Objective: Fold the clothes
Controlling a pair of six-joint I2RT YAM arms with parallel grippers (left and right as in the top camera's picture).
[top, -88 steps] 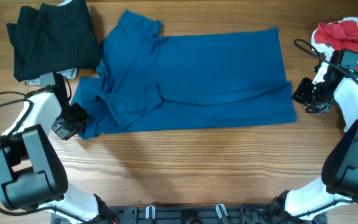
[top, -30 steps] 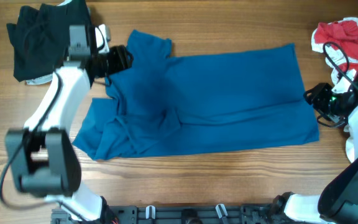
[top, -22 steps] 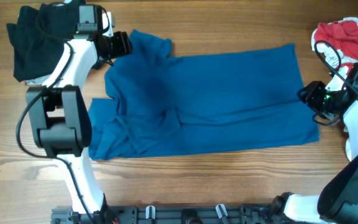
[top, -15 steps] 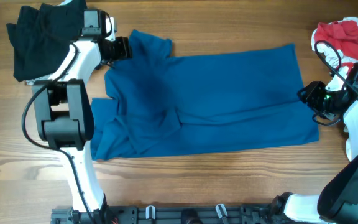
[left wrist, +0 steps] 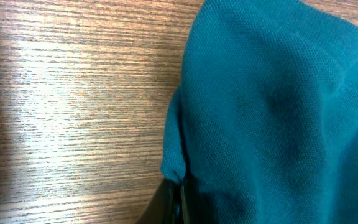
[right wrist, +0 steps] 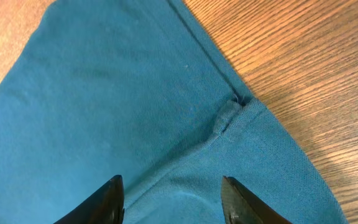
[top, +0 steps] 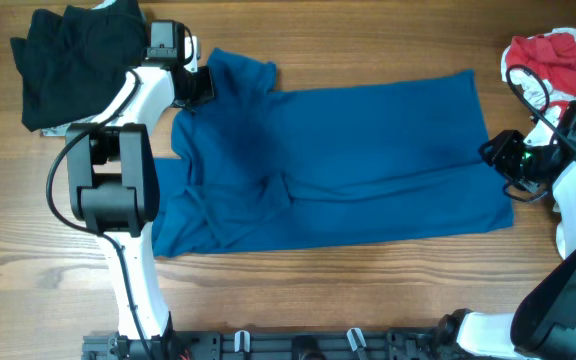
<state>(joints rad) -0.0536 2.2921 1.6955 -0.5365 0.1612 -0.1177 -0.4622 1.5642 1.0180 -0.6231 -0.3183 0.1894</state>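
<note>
A large deep-blue shirt point(top: 348, 160) lies spread across the wooden table, its left end bunched and folded over. My left gripper point(top: 200, 85) is at the shirt's upper left corner, shut on an edge of the blue shirt point(left wrist: 185, 162). My right gripper point(top: 495, 155) is open at the shirt's right edge; in the right wrist view its fingers point(right wrist: 173, 199) straddle the blue fabric point(right wrist: 135, 112) near the hem. A black garment point(top: 78, 60) lies at the far left. A red-and-white garment point(top: 553, 60) lies at the far right.
A pale grey item point(top: 73, 127) peeks out under the black garment. Bare wood table point(top: 318, 290) runs along the front. My left arm point(top: 118, 190) reaches over the shirt's left side. A cable point(top: 528, 95) loops by the red garment.
My left gripper has moved from the shirt's lower left side to its upper left corner. The shirt and my right arm have stayed put over the last second.
</note>
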